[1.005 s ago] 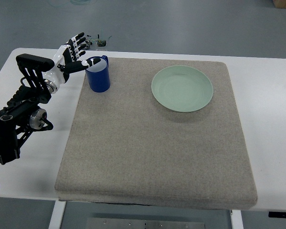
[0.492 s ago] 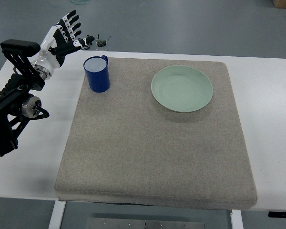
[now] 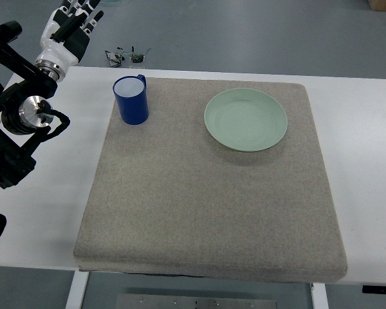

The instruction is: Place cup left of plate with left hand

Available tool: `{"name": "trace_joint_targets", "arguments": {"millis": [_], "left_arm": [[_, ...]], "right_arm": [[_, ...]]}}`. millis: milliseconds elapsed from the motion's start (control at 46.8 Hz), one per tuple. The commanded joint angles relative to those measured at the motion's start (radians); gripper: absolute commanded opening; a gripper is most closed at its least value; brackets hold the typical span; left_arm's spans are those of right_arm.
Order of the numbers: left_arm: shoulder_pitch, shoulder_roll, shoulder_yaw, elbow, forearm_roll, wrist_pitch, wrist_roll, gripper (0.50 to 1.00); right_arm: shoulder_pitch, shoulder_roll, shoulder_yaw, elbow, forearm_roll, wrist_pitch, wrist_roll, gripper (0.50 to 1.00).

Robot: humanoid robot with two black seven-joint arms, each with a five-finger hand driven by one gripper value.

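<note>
A blue cup [image 3: 131,100] stands upright on the grey mat [image 3: 206,193], near its far left corner, handle pointing away and to the right. A pale green plate [image 3: 246,119] lies on the mat well to the cup's right. My left hand [image 3: 71,19] is raised at the top left of the picture, clear of the cup, fingers spread and holding nothing; its tips run off the top edge. The black left arm [image 3: 19,122] comes in along the left edge.
The mat lies on a white table [image 3: 367,148]. A small dark object with wires [image 3: 128,56] sits at the table's far edge behind the cup. Grey floor lies beyond.
My left hand has let go of the cup and drawn back up and to the left, away from it. The cup and plate have stayed in place.
</note>
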Motion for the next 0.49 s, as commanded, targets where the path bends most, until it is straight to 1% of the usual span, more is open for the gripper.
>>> {"name": "trace_joint_targets", "arguments": {"millis": [0,86,128,342,471], "left_arm": [[-0.014,-0.014,0.0,0.022,-0.05,-0.007,0.007,0.994],[-0.017,-0.039,0.0,0.042,-0.068,-0.021,0.007,0.994],[-0.017,-0.047,0.0,0.054,-0.073,-0.039,0.008,0.994],[-0.017,-0.085,-0.001,0.147,-0.1,-0.159,0.01,0.994],[-0.017,-0.085,0.0,0.155,-0.111,-0.165,0.008,0.994]], "right_arm": [[0.0,0.0,0.0,0.0,0.0,0.0,0.0,0.934],[0.0,0.0,0.001,0.0,0.0,0.0,0.0,0.934],[0.0,0.0,0.0,0.0,0.0,0.0,0.0,0.934],[0.0,0.0,0.0,0.0,0.0,0.0,0.0,0.934],[0.0,0.0,0.0,0.0,0.0,0.0,0.0,0.934]]}}
